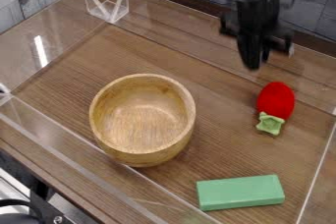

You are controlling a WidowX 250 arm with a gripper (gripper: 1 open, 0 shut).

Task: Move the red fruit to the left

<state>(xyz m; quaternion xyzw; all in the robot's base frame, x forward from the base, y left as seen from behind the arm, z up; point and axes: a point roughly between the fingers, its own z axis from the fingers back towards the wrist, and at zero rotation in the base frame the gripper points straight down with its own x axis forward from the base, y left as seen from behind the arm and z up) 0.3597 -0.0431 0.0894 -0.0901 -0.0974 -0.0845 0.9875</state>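
The red fruit [274,99], a small matte strawberry with its light green cap [269,124] pointing toward the front, lies on the wooden table at the right. My gripper [250,59] hangs above and behind it, a little to its left, and looks blurred. Its fingers are pressed together with nothing between them. It is clear of the fruit.
A wooden bowl [141,120] stands left of centre. A flat green block [241,192] lies near the front edge. Clear acrylic walls [39,51] ring the table, and a clear folded stand [108,5] sits at the back left.
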